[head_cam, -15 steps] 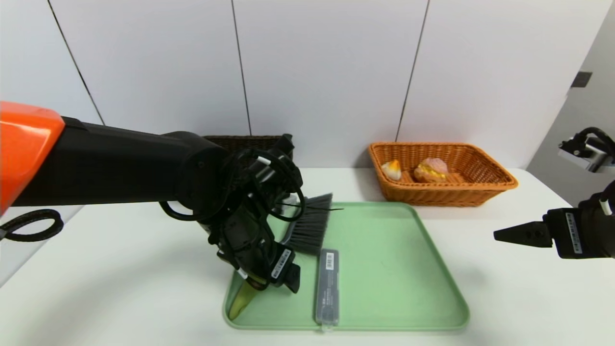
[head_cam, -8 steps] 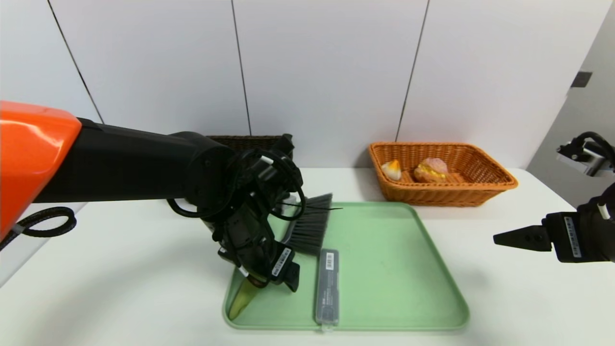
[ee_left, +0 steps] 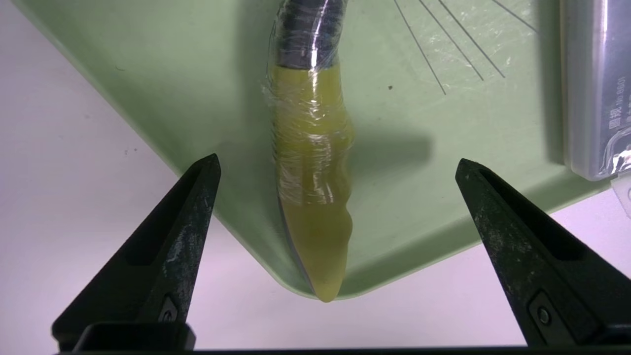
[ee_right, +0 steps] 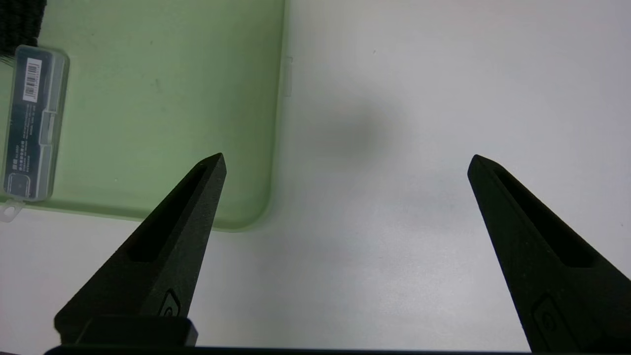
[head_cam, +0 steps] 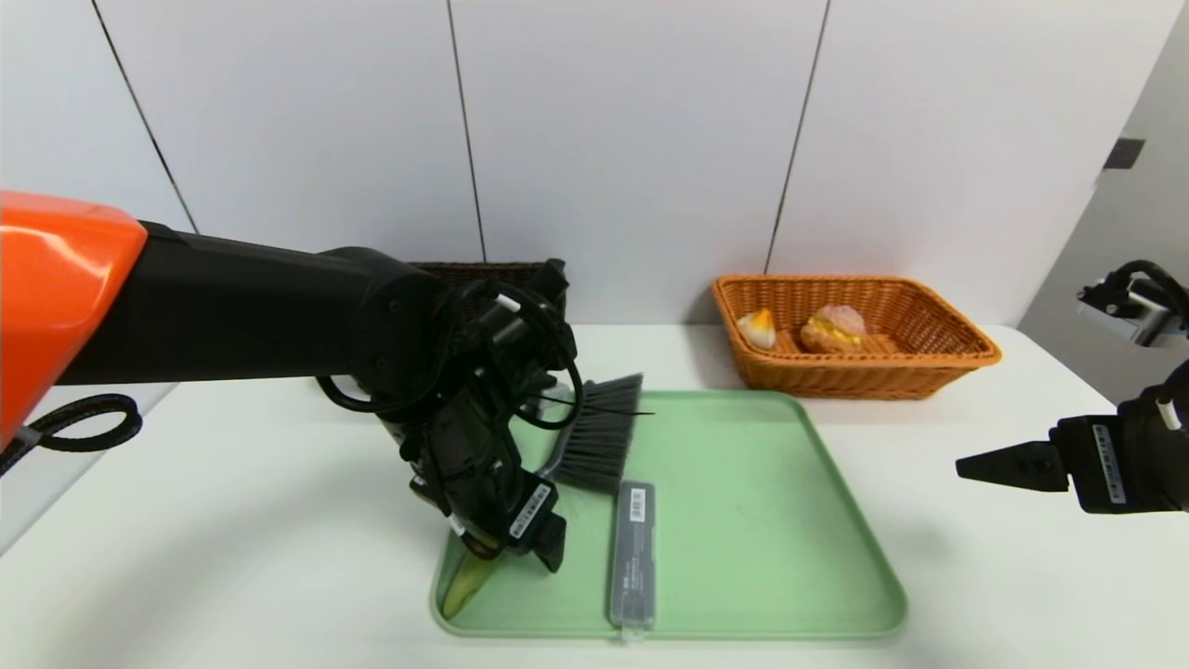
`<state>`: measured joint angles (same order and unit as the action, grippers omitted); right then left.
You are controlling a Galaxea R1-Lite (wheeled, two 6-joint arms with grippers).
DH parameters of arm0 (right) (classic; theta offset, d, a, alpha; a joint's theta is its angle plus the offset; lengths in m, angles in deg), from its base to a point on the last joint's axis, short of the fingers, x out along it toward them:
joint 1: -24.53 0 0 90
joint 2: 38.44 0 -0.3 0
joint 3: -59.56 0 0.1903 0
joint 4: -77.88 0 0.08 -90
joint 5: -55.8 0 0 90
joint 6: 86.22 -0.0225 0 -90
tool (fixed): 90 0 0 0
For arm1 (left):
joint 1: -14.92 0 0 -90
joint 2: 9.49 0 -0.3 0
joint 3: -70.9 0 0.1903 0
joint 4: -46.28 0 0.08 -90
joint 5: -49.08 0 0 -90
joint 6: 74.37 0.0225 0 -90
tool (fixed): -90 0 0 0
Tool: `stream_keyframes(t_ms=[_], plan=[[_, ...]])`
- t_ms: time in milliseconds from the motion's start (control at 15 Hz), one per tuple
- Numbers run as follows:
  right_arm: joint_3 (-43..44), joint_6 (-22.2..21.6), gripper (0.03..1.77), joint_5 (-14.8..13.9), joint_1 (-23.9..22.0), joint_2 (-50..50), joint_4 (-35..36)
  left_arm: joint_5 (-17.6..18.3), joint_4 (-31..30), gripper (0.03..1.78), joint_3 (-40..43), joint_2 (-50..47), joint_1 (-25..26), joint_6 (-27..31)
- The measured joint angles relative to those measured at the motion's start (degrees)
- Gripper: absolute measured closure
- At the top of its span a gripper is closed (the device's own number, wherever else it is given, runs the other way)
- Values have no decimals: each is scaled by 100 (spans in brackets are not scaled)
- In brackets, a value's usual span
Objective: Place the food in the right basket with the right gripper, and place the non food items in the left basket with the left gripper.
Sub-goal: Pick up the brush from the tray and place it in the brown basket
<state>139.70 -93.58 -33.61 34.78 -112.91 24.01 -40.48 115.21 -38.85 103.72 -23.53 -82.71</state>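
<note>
Left tool (ee_left: 337,165) astride brush handle (ee_left: 310,187)

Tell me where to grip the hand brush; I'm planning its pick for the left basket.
Grip the hand brush by its green handle, from above. The handle lies flat on the tray, narrow, between the left gripper's open fingers; closing across its width looks more secure than pinching the bristles.

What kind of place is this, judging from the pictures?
Probably a robot test room, not a home: bare white table, plain white panelled wall, and sorting props on a pale green plastic tray.
</note>
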Motion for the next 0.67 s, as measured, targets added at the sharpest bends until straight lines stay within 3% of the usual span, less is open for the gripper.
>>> stream_keyframes(t_ms=[667], plan=[[-46,0,10,-5,0,28,5,0,-2,12,-160,129,28,35]])
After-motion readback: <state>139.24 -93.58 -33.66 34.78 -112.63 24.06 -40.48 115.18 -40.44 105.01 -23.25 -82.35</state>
